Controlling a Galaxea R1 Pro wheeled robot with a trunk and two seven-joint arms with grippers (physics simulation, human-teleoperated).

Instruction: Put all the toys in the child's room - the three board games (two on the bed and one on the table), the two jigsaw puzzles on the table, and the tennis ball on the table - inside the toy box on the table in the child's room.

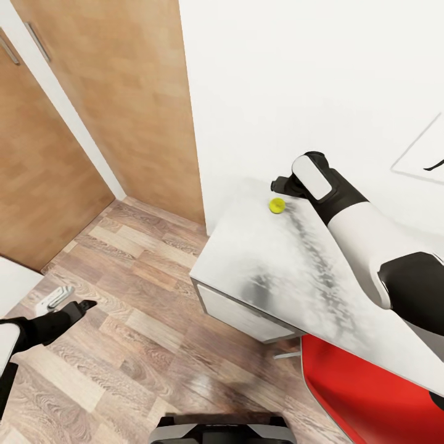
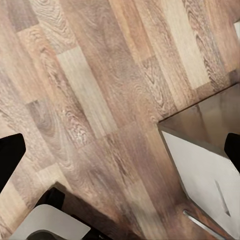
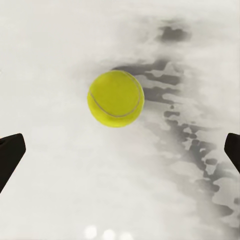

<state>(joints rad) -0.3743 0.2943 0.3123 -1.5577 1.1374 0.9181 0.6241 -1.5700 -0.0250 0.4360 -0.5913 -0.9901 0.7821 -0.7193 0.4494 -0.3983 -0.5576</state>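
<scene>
White walls and a wood-plank floor (image 1: 142, 345) are showing all around, with wooden wardrobe doors (image 1: 92, 111) standing in the corner. Against the wall, the table (image 1: 259, 271) is sitting with its light grey top, and a red chair (image 1: 364, 394) is tucked just beside it.

On the table top, close to the far end near the wall, the tennis ball (image 1: 276, 205) is lying by itself. Nothing is touching it. The right gripper (image 1: 283, 185) is hanging just beside the ball, and in the right wrist view the ball (image 3: 115, 98) is sitting between the two dark fingertips (image 3: 10, 157), which are standing wide apart. So that gripper is open and holding nothing.

The left gripper (image 1: 80, 305) is hanging low over the floor, well away from the table, and it is holding nothing. Its dark tips (image 2: 10, 155) are spread wide in the left wrist view, so it is open too.

I think the ball part of the job is only starting, because the ball is not picked up yet. It is not yet going into the toy box.

Being round, the ball is not pointing any way and has no long side. Its curved seam is facing the right wrist camera.
</scene>
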